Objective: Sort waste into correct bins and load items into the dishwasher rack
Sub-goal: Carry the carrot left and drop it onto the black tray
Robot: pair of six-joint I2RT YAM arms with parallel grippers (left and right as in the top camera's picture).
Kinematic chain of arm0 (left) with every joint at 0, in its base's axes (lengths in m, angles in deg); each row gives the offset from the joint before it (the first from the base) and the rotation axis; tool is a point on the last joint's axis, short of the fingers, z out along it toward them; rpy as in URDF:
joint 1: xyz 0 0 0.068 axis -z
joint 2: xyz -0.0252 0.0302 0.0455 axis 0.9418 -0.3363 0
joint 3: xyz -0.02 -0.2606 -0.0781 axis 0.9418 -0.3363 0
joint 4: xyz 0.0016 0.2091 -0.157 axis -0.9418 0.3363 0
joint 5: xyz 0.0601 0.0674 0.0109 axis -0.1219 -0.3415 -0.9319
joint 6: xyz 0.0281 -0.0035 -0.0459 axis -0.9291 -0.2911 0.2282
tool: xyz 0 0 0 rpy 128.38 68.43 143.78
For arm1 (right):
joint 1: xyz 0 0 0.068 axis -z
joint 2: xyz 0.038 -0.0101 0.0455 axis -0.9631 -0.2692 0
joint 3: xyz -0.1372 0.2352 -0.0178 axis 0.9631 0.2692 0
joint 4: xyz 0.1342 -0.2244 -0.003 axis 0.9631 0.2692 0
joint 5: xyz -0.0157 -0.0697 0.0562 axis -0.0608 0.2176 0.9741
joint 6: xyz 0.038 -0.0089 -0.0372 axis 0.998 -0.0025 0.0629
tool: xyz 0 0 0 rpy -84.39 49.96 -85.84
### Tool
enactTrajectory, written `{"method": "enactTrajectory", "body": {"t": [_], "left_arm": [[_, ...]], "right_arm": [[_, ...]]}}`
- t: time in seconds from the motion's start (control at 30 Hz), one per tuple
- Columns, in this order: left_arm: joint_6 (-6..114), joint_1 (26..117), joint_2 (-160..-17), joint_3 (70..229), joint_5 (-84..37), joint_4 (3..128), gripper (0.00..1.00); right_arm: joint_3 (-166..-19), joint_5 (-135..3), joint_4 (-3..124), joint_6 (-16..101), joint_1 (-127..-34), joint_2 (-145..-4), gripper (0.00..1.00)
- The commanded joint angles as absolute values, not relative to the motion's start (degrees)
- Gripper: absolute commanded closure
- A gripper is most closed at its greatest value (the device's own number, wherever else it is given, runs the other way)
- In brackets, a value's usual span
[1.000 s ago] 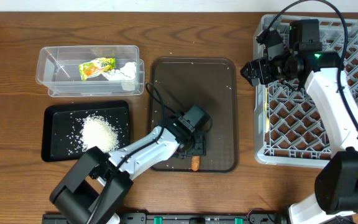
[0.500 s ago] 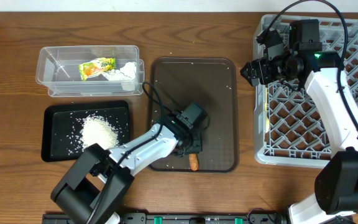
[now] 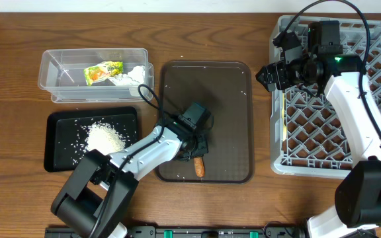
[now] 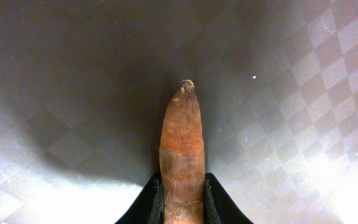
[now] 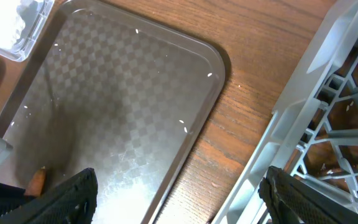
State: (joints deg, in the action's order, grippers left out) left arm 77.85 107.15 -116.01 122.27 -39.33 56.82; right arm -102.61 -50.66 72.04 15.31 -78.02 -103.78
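Dishwasher rack (image 3: 303, 135) filled the right side of the overhead frame. A brown serving tray (image 3: 230, 99) lay at centre, just left of it. At upper left sat the clear tub (image 3: 55, 74), and below it, at lower left, the black tray (image 3: 50, 158).

My right gripper (image 3: 270, 76) hung at the rack's upper left corner, above the strip of table between rack and serving tray. Its fingers (image 5: 67, 199) were spread wide, holding nothing.

A heap of rice (image 3: 104, 139) lay in the black tray, with loose grains scattered around it. The yellow-green wrapper (image 3: 103, 71) and white tissue (image 3: 136, 76) lay side by side in the tub.

My left gripper (image 3: 197, 153) was at the serving tray's lower edge, clamped on one end of the carrot stick (image 4: 182, 143). The other end pointed up the wrist frame. I could not tell whether the stick touched the tray.
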Motion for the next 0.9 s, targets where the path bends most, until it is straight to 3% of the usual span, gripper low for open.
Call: {"method": "enactTrajectory", "body": {"t": [0.0, 0.5, 0.87], "left_arm": [[78.3, 106.2, -117.4, 122.3, -41.2, 56.8, 0.92], [70.6, 95.0, -104.6, 123.1, -50.9, 61.7, 0.94], [68.3, 75.2, -96.6, 123.1, -54.3, 65.0, 0.93]], "right_arm": [[-102.6, -50.0, 72.1, 16.2, -78.3, -104.2, 0.16], [-102.6, -50.0, 72.1, 16.2, -78.3, -104.2, 0.15], [-102.6, -50.0, 72.1, 16.1, -78.3, -104.2, 0.15]]}}
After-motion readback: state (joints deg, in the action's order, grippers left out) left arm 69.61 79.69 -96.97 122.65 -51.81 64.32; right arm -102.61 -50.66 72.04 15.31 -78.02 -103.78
